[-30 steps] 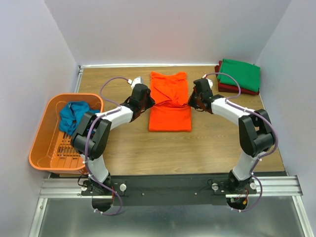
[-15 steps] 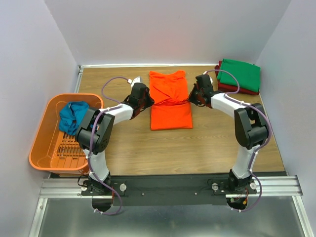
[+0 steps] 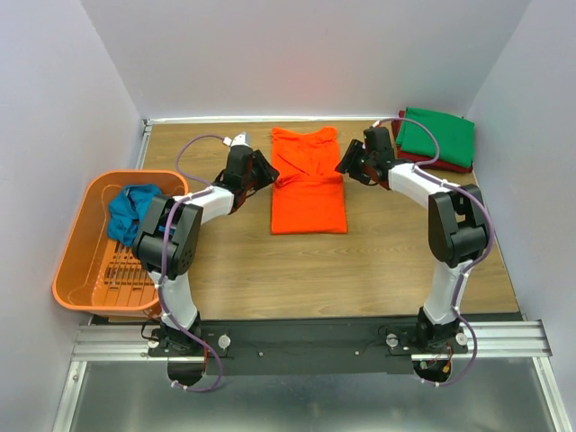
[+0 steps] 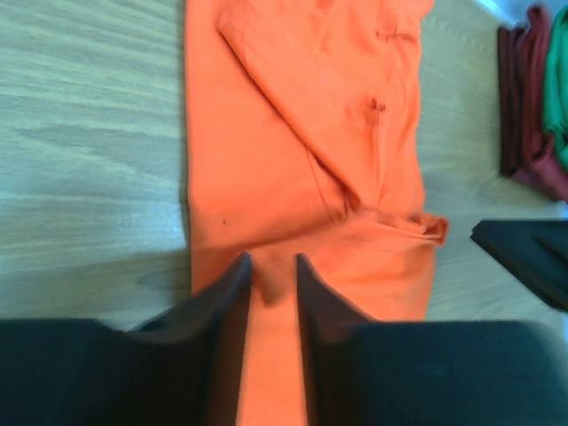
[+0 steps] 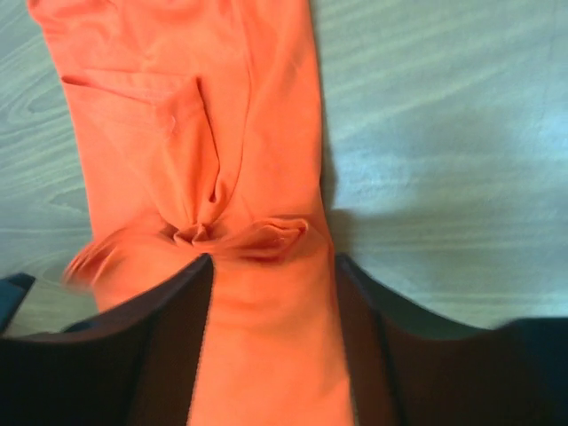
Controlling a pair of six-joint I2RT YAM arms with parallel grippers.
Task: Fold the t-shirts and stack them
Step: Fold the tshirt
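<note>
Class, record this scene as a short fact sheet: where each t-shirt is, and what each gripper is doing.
Orange t-shirt: partly folded, lying between the grippers
Green t-shirt: folded, on the dark red t-shirt, far right corner
Teal-blue t-shirt: crumpled in the basket
Left gripper: fingers close together over orange cloth; grip unclear
Right gripper: open, over the shirt
</note>
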